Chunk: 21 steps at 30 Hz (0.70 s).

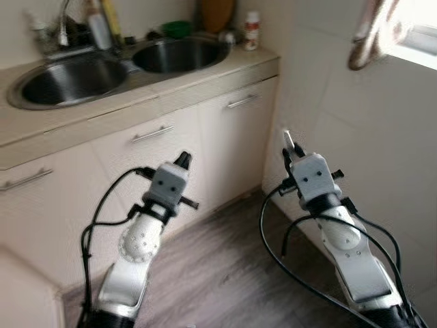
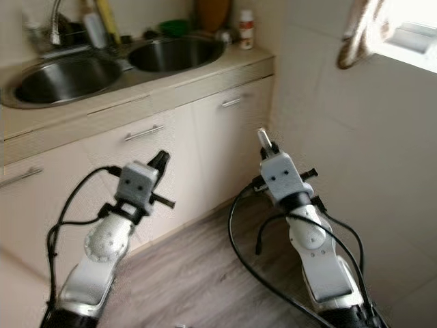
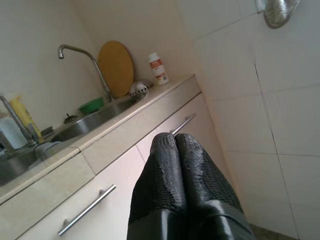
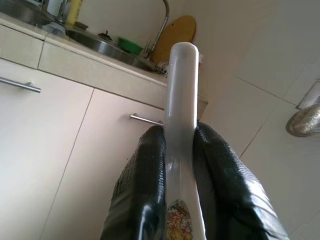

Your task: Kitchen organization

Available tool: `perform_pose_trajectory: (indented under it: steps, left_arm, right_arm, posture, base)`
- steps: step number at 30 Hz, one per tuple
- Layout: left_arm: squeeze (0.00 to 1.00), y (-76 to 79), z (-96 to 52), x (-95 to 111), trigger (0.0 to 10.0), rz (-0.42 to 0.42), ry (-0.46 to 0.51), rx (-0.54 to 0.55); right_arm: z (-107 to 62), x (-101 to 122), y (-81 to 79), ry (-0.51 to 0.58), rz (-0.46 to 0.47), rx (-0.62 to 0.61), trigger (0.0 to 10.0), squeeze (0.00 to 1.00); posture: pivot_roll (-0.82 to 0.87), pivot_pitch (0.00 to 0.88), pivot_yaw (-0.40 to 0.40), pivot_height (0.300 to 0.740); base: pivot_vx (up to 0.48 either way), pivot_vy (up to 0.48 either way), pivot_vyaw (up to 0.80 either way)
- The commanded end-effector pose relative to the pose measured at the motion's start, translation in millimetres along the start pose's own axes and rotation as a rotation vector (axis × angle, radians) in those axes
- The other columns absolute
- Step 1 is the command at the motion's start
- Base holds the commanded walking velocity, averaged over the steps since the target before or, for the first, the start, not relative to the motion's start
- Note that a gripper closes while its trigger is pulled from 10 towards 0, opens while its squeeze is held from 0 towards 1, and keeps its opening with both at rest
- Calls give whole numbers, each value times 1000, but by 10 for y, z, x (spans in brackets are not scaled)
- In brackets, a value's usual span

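Observation:
My right gripper is held up in front of the tiled wall, shut on a white ceramic spoon handle. The handle sticks out past the fingertips and has a small floral print near the fingers. My left gripper is raised before the lower cabinet doors, its fingers pressed together with nothing between them. The beige counter carries a double steel sink with a left basin and a right basin.
Behind the sink are a faucet, a green bowl, a round wooden board and a white bottle. The cabinet doors have bar handles. The tiled wall closes the right side, with a towel hanging there. Below is wood flooring.

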State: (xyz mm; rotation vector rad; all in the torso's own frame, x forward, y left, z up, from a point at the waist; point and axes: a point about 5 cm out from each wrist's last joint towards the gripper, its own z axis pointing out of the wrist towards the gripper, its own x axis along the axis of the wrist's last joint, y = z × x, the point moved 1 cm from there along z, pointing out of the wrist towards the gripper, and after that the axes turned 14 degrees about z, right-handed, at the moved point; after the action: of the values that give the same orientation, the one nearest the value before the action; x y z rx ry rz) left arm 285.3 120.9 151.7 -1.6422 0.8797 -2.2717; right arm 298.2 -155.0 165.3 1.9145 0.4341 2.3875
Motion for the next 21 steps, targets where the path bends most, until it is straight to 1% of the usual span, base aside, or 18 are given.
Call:
perform_pose_trajectory:
  steps: [1, 2, 3, 5, 8, 15, 17, 19, 21]
  left_arm:
    - [0, -119, 38, 14, 10000, -8, 0, 44]
    - [0, -119, 38, 14, 10000, -8, 0, 44]
    - [0, -133, 49, 18, 10000, -15, 2, 49]
    - [0, -149, 58, 30, 10000, -31, 10, 58]
    - [0, -152, 61, 43, 10000, -33, 16, 64]
    - [0, -186, 105, 103, 10000, -46, 35, 109]
    - [0, -204, 116, 118, 10000, -48, 41, 117]
    - [0, -229, 120, 125, 10000, -48, 46, 129]
    - [0, -234, 121, 127, 10000, -48, 47, 131]
  right_arm:
    - [36, 44, 39, 10, 22, -33, 5059, 0]
    - [36, 44, 39, 10, 22, -33, 5059, 0]
    - [38, 37, 47, 5, 28, -41, 10000, 0]
    - [40, 29, 48, -2, 37, -48, 10000, 0]
    - [43, 25, 48, -5, 43, -50, 10000, 0]
    - [80, 47, 27, 4, 23, -36, 10000, 0]
    - [103, 76, 22, 13, 30, -36, 10000, 0]
    - [120, 108, 23, 28, 17, -31, 10000, 0]
    - [133, 123, 32, 34, 24, -38, 10000, 0]
  posture:
    - [55, 0, -4, 740]
    - [55, 0, -4, 740]
    - [54, 0, -3, 740]
    - [52, 0, 0, 740]
    - [52, 0, 0, 740]
    - [52, 0, 0, 740]
    - [52, 0, 0, 740]
    - [52, 0, 0, 740]
    - [52, 0, 0, 740]
  base:
    - [0, 0, 0]
    - [0, 0, 0]
    - [0, 0, 0]
    - [0, 0, 0]
    - [0, 0, 0]
    - [313, 0, 0]
    - [326, 0, 419]
    - [328, 0, 800]
    - [328, 0, 800]
